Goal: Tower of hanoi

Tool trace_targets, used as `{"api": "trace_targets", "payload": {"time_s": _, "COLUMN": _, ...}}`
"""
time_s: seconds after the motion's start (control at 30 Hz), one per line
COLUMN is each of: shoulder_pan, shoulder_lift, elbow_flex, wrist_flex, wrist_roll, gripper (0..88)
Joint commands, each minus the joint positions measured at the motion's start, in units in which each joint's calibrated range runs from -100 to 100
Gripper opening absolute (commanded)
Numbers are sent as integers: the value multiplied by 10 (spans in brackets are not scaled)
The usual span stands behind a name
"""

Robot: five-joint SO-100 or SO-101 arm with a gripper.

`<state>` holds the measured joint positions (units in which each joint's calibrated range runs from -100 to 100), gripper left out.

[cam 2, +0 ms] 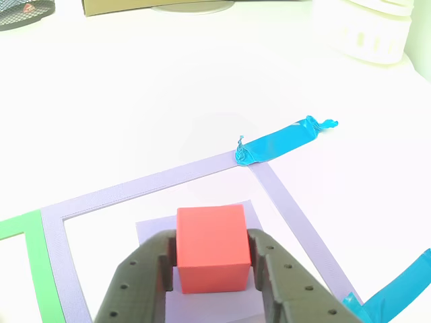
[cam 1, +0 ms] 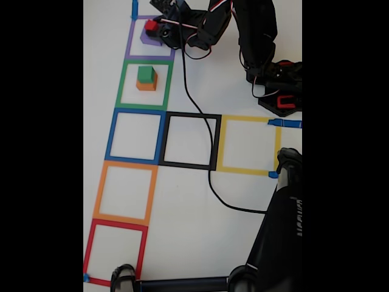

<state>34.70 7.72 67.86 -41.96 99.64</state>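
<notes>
- Fixed view first: I see my arm [cam 1: 243, 30] reaching across the top of the white table [cam 1: 243, 231] toward the purple tape square [cam 1: 129, 45] at the upper left.
- The gripper [cam 1: 155, 30] sits inside that square, closed around the red cube [cam 1: 150, 25], with the purple cube [cam 1: 146, 38] directly beneath it.
- One square down, in the green tape outline [cam 1: 120, 85], the green cube [cam 1: 146, 73] is stacked on the orange cube [cam 1: 146, 86].
- The blue, orange and red tape squares below, and the black and yellow ones to the right, hold no cubes.
- A black cable [cam 1: 200, 115] trails from the arm across the black square [cam 1: 189, 115].
- Other view, close behind the fingers: the red cube [cam 2: 210, 247] is pinched between my two dark fingers [cam 2: 145, 276], one pressed against each side face.
- It rests on the top face of the purple cube [cam 2: 151, 232], roughly centred, inside the lavender tape outline [cam 2: 135, 190].
- Crumpled blue tape [cam 2: 283, 140] marks the far corner of that outline, and green tape [cam 2: 20, 262] borders its left edge.
</notes>
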Motion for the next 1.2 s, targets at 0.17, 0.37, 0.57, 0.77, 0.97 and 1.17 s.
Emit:
{"api": "trace_targets", "payload": {"time_s": 0.17, "shoulder_pan": -22, "shoulder_lift": -19, "elbow_flex": -20, "wrist_flex": -1, "wrist_roll": 4, "gripper": 8}}
{"api": "trace_targets", "payload": {"time_s": 0.37, "shoulder_pan": -33, "shoulder_lift": -90, "elbow_flex": -23, "wrist_flex": 67, "wrist_roll": 4, "gripper": 2}}
{"api": "trace_targets", "payload": {"time_s": 0.57, "shoulder_pan": -45, "shoulder_lift": -250, "elbow_flex": -48, "wrist_flex": 284, "wrist_roll": 4, "gripper": 1}}
{"api": "trace_targets", "payload": {"time_s": 0.77, "shoulder_pan": -50, "shoulder_lift": -486, "elbow_flex": -103, "wrist_flex": 663, "wrist_roll": 4, "gripper": 1}}
{"api": "trace_targets", "payload": {"time_s": 0.97, "shoulder_pan": -85, "shoulder_lift": -611, "elbow_flex": -237, "wrist_flex": 963, "wrist_roll": 4, "gripper": 1}}
{"api": "trace_targets", "payload": {"time_s": 1.17, "shoulder_pan": -127, "shoulder_lift": -598, "elbow_flex": -458, "wrist_flex": 1198, "wrist_roll": 4, "gripper": 1}}
